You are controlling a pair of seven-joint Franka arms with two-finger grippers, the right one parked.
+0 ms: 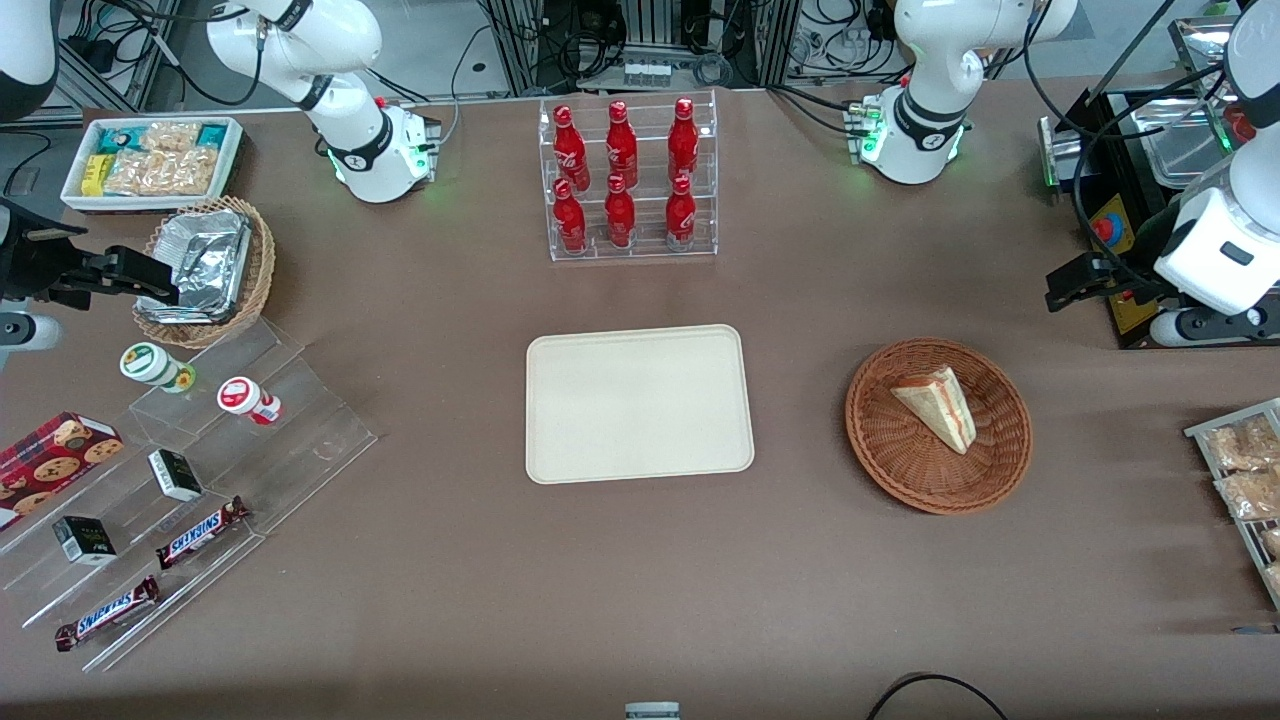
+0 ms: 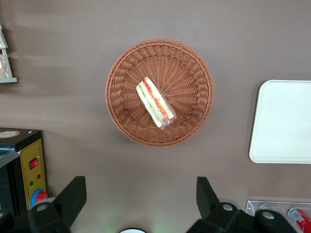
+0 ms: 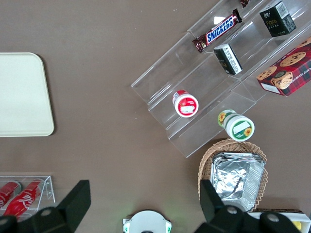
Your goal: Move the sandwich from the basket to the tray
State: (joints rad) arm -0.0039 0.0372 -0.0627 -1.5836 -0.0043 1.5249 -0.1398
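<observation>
The sandwich (image 1: pixel 938 405) (image 2: pixel 155 103), a pale bread wedge with red, orange and green filling, lies in the middle of the round reddish-brown basket (image 1: pixel 890 450) (image 2: pixel 194 82). The cream tray (image 1: pixel 640 403) (image 2: pixel 284 121) (image 3: pixel 22 94) lies flat beside the basket, toward the parked arm's end, with nothing on it. My left gripper (image 1: pixel 1060 290) (image 2: pixel 140 194) hangs high above the table. It is farther from the front camera than the basket and nearer the working arm's end. It is open, its two black fingers (image 2: pixel 73 194) wide apart with nothing between them.
A clear rack of red bottles (image 1: pixel 630 180) stands farther from the front camera than the tray. A black control box (image 1: pixel 1120 240) sits near my gripper. Snack packets on a wire rack (image 1: pixel 1245 470) lie at the working arm's end. Acrylic steps with snacks (image 1: pixel 200 480) and a foil-filled tan basket (image 1: pixel 205 270) are at the parked arm's end.
</observation>
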